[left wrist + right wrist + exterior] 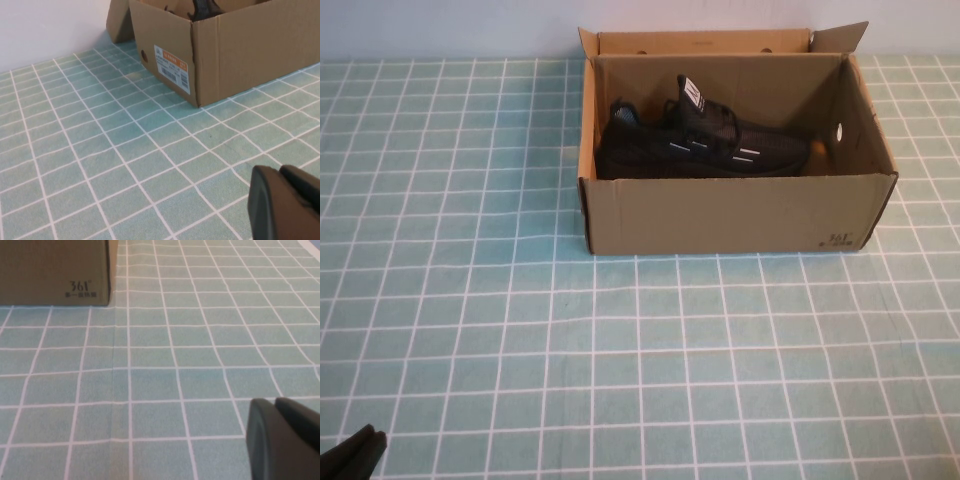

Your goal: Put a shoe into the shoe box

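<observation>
The black shoe point(705, 143) lies on its sole inside the brown cardboard shoe box point(730, 215) at the back middle of the table, toe to the right. In the left wrist view the box point(240, 45) shows with a white label, and a bit of the shoe point(202, 7) shows over its rim. In the right wrist view only the box's printed corner point(55, 275) shows. My left gripper point(352, 455) is shut and empty at the front left corner; it also shows in its wrist view point(285, 205). My right gripper point(282, 440) is shut and empty, out of the high view.
The table is covered by a green cloth with a white grid point(640, 350). A pale wall point(440, 28) runs along the back behind the box.
</observation>
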